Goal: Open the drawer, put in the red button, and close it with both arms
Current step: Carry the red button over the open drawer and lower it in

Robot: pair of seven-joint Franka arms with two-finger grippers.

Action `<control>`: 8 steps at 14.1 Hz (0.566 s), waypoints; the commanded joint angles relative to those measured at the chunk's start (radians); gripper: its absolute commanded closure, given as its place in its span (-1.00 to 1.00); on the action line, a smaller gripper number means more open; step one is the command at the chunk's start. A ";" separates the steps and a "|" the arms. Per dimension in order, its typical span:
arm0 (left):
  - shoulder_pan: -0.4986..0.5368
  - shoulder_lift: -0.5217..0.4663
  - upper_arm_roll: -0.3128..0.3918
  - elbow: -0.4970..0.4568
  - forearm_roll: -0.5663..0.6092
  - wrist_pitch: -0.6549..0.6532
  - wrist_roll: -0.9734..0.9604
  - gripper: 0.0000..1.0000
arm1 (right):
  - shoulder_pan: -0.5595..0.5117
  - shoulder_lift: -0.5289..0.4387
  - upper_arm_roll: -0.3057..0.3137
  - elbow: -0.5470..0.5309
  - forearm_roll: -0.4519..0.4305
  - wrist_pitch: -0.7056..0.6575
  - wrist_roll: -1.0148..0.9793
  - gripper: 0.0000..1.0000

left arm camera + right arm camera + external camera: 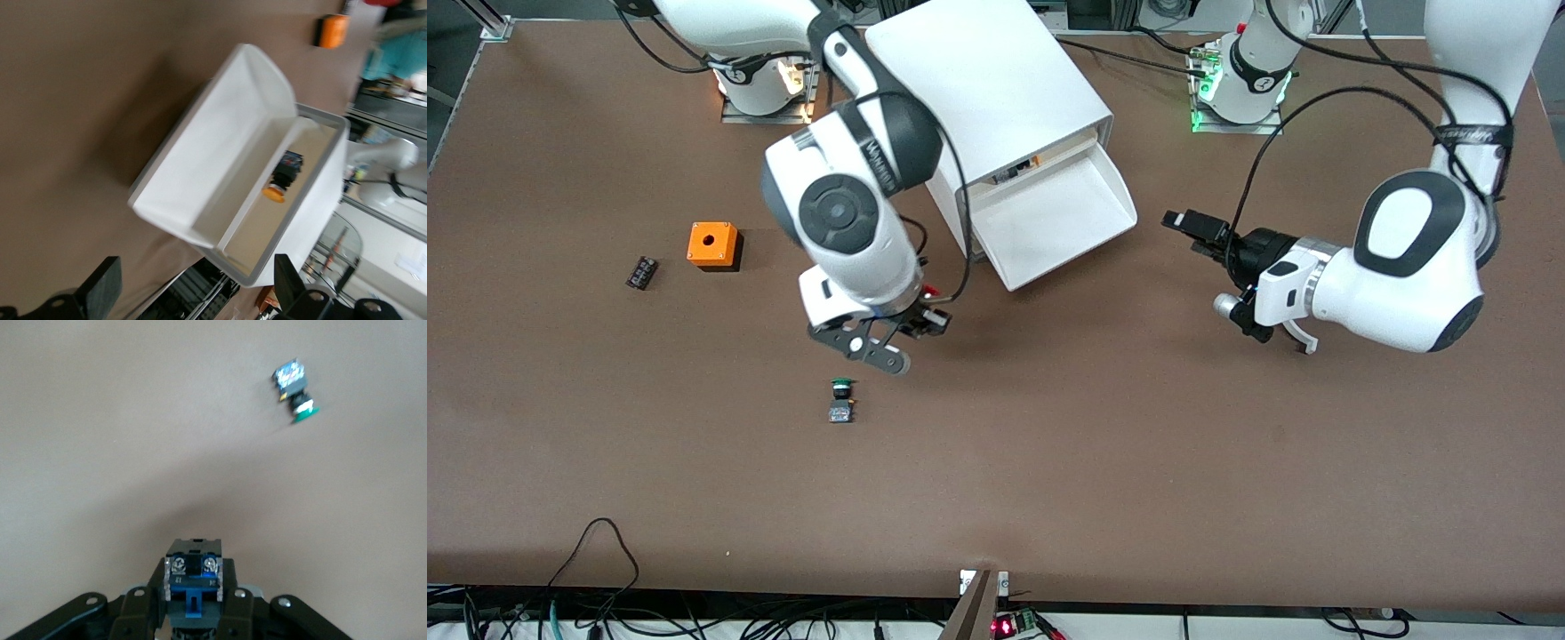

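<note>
Right hand (925,317) clenched on the red button (193,581) above the table (1138,444); left hand (1183,233) released, beside the open drawer (1049,222).

From my station I see the brown table (1138,462) carrying a few stray parts. An orange box (713,244) with a round hole in its top sits toward the right arm's end, and a small black component (641,272) lies just beside it, slightly nearer the front camera. A green-capped button (841,401) lies on its side nearer the camera still. In the cabinet's top drawer I see a black-and-orange part (282,177). Cables (596,569) trail along the table's near edge.
</note>
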 commanded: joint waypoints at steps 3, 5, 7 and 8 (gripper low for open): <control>-0.035 -0.013 -0.017 0.088 0.347 -0.004 -0.293 -1.00 | 0.118 -0.003 -0.012 0.014 0.008 0.049 0.311 1.00; -0.043 -0.001 -0.013 0.083 0.476 0.070 -0.333 -1.00 | 0.171 0.005 -0.015 0.012 0.005 0.086 0.433 1.00; -0.041 0.026 -0.004 0.080 0.519 0.122 -0.354 -1.00 | 0.207 0.028 -0.015 0.010 0.002 0.104 0.522 1.00; -0.038 0.028 -0.004 0.080 0.521 0.138 -0.377 -1.00 | 0.222 0.034 -0.015 0.004 0.002 0.117 0.568 1.00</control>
